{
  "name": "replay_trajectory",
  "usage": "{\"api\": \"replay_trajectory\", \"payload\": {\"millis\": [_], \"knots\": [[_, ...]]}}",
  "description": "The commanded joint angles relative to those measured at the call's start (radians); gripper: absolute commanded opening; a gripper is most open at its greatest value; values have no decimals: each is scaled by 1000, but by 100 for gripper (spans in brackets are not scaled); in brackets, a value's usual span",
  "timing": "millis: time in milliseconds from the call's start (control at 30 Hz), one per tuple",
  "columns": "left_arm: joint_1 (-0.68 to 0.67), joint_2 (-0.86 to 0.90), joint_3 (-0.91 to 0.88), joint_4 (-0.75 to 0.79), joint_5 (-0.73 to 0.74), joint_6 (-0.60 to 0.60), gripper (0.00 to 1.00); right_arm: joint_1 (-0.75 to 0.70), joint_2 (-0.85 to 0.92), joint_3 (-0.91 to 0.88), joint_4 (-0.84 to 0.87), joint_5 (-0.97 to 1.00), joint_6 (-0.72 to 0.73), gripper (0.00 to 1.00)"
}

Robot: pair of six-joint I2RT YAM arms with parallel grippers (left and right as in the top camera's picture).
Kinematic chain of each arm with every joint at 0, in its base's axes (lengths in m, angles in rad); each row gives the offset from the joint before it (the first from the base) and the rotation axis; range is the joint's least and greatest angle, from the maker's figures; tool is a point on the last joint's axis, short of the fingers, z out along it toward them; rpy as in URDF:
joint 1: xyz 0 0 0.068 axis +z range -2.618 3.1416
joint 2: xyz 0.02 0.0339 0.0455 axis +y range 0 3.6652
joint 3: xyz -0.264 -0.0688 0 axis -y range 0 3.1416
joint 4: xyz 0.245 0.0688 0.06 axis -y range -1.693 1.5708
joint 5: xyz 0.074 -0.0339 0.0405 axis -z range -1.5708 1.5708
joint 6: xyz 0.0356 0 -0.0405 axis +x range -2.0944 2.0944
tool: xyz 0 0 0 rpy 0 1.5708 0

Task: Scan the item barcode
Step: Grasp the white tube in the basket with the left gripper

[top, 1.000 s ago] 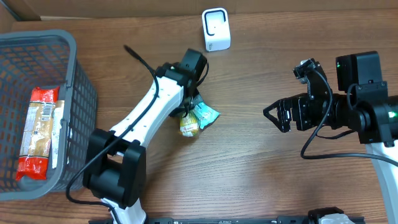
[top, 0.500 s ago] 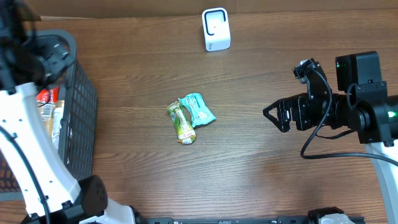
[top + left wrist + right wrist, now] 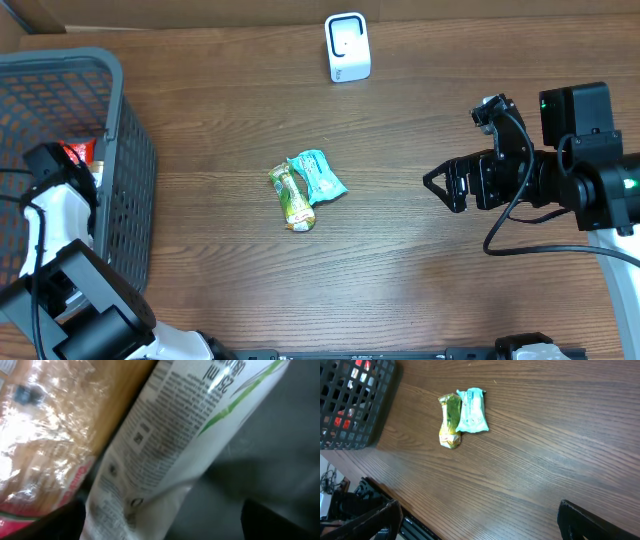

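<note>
Inside the left-hand basket (image 3: pixel 130 200), the left gripper (image 3: pixel 162 527) hangs spread over a white pouch (image 3: pixel 165 445) lying diagonally across its jaws' gap.

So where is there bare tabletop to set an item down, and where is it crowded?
Bare wood lies between the scanner and the green packet and teal packet, between those packets and the right gripper, and along the near edge below them. Crowded: the basket, where the left arm reaches over wrapped packages.
</note>
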Motion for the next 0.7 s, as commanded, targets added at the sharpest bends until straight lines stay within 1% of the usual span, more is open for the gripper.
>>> {"api": "replay_trajectory", "payload": {"millis": [0, 33, 100, 133, 167, 200, 233, 267, 300, 333, 367, 400, 433, 467, 533, 567, 600, 633, 667], "knots": [[0, -3, -53, 61, 11, 45, 86, 6, -6, 3, 3, -1, -5, 100], [0, -2, -59, 82, 26, 45, 84, 6, -6, 3, 3, -1, -5, 100], [0, 24, -60, 104, 26, 45, 86, 6, -6, 3, 3, -1, -5, 100], [-1, 39, -60, 105, 27, 45, 84, 6, -6, 3, 3, -1, -5, 100], [-1, 63, -60, 105, 42, 45, 79, 6, -6, 3, 3, -1, -5, 100], [-1, 84, -60, 104, 45, 45, 65, 6, -6, 3, 3, -1, -5, 100], [-1, 93, -57, 100, 45, 32, 7, 6, -6, 3, 3, -1, -5, 100], [-1, 93, -31, 71, 44, 26, 4, 6, -6, 3, 3, -1, -5, 100], [0, 93, 0, 36, 44, 13, 4, 6, -6, 3, 3, -1, -5, 100], [-1, 92, 93, -62, 45, -15, 4, 6, -6, 3, 3, -1, -5, 100], [-1, 92, 206, -171, 46, -43, 4, 6, -6, 3, 3, -1, -5, 100], [-1, 92, 378, -321, 55, -89, 4, 6, -6, 3, 3, -1, -5, 100], [0, 92, 474, -396, 66, -108, 4, 6, -6, 3, 3, -1, -5, 100], [-1, 92, 641, -507, 113, -119, 4, 6, -6, 3, 3, -1, -5, 100], [-2, 92, 1017, -711, 297, -154, 4, 6, -6, 3, 3, -1, -5, 100], [-2, 92, 1176, -781, 433, -157, 4, 6, -6, 3, 3, -1, -5, 100], [-7, 90, 1351, -857, 674, -165, 4, 6, -6, 3, 3, -1, -5, 100], [-29, 85, 1432, -910, 816, -165, 4, 6, -6, 3, 3, -1, -5, 100], [-63, 77, 1458, -950, 892, -164, 4, 6, -6, 3, 3, -1, -5, 100]]}}
